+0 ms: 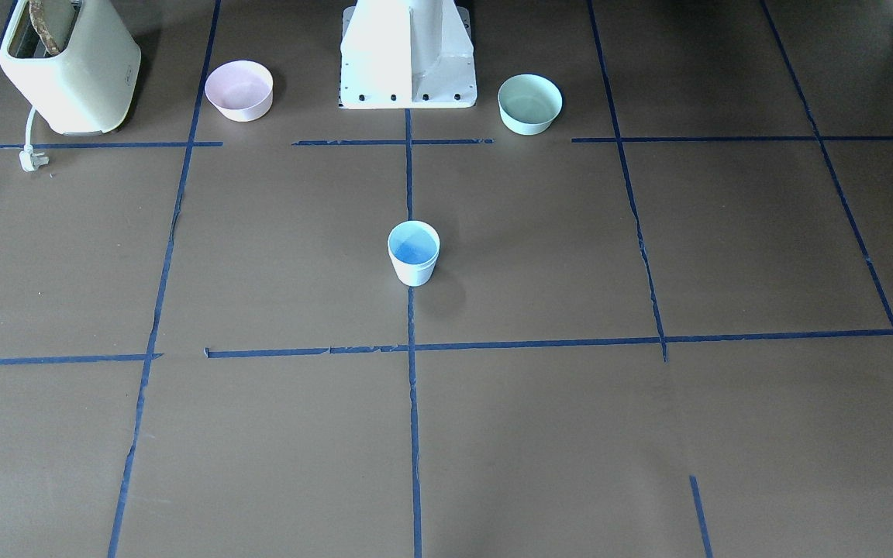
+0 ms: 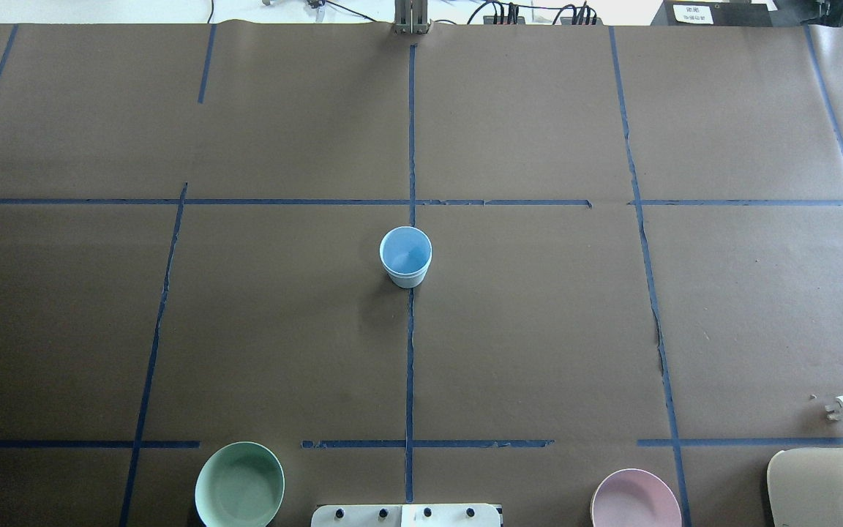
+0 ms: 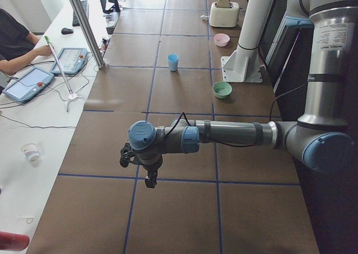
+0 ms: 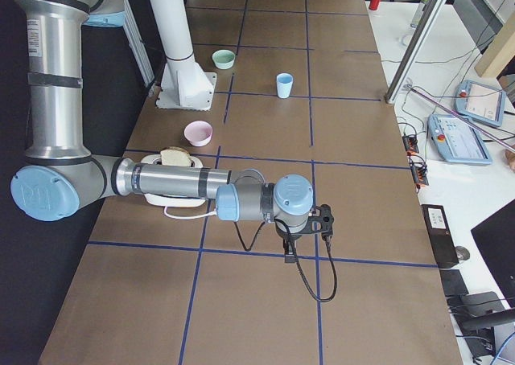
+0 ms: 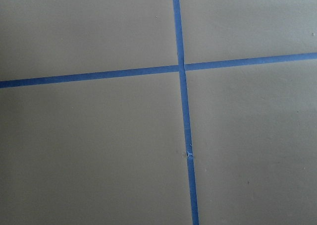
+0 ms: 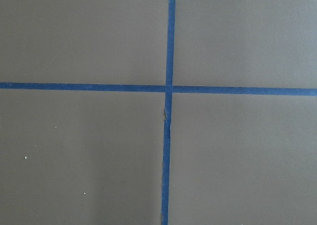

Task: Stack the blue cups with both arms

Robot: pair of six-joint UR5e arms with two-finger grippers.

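The blue cup [image 2: 405,256] stands upright at the middle of the counter [image 2: 538,329], equally far from the left pincer [image 3: 150,180] and the right pincer [image 4: 288,252]. Both pincers are spread wide.

Cup [image 2: 405,256] mid-table on tape line [image 2: 410,351] — left bowl [image 2: 239,485], right bowl [image 2: 635,501] flank pedestal [image 2: 405,514], toaster [image 2: 827,487] farther right.

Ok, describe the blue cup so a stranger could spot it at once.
Start at the white pedestal at the table's edge and follow the blue tape line running straight out from it. The blue cup stands on that line, alone mid-table. Unlike the pink bowl and mint-green bowl flanking the pedestal, it is narrower, taller, and sky blue inside.
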